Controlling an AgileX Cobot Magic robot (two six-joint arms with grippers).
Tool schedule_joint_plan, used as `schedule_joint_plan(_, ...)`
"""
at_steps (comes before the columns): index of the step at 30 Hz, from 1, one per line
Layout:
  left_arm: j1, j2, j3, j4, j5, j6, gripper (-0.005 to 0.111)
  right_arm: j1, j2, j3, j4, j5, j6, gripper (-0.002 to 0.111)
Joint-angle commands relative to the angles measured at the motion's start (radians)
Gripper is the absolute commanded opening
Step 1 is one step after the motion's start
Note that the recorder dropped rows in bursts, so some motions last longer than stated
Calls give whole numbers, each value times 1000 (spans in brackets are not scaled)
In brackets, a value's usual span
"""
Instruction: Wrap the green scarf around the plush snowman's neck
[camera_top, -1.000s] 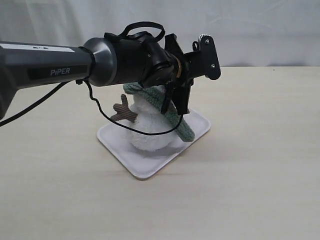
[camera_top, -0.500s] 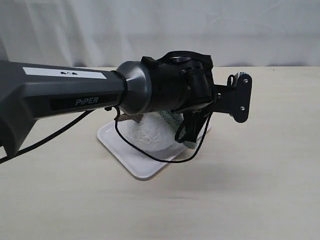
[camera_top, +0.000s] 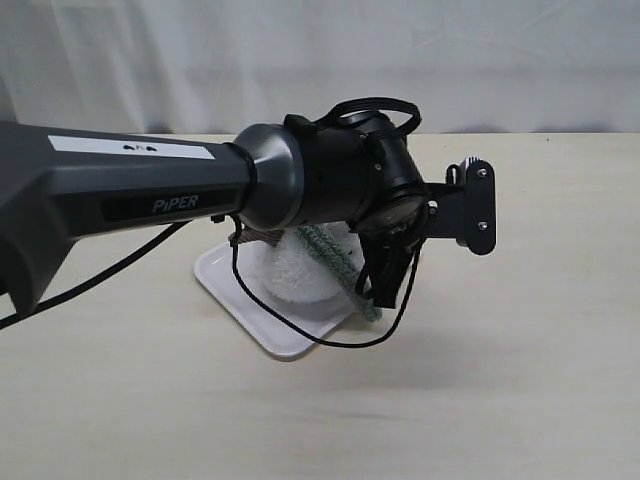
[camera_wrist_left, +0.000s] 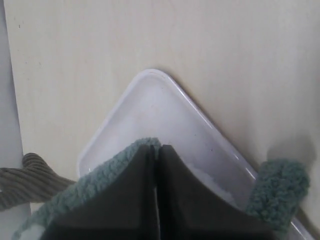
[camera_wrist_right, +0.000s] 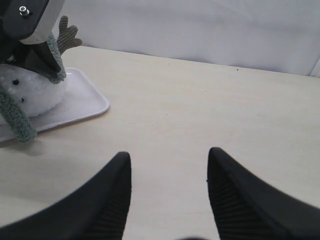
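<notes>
Scarf is pinched in the nearly closed left gripper and draped over the snowman on the tray. Right gripper is spread wide, with nothing gripped.

Lab-type setup: pale table, white curtain bkdrop.

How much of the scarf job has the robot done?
Done: the green scarf is draped over the plush snowman, one end hanging down by the tray. In hand: the left claw is pinched shut on the scarf. Left: letting go; the arm hides whether the scarf goes all round the neck. The right claw waits open.
</notes>
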Motion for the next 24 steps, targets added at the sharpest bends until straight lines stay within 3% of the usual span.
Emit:
schedule_joint_plan(1,-4,-4,-7,4,-8,-5,22,-2,-5,2,1,-4,0,46)
schedule_joint_plan(5,-4,-15,-7,4,-3,-31,44,-2,-5,2,1,-4,0,46)
schedule_joint_plan(8,-4,-39,-7,4,18,-66,50,-2,-5,2,1,-4,0,46)
schedule_joint_plan(18,2,-220,-7,20,190,-367,49,-2,-5,2,1,-4,0,46)
schedule_joint_plan(20,10,-251,-7,20,243,-415,44,-2,-5,2,1,-4,0,46)
schedule_joint_plan(24,49,-289,-7,17,374,-449,23,-2,-5,2,1,-4,0,46)
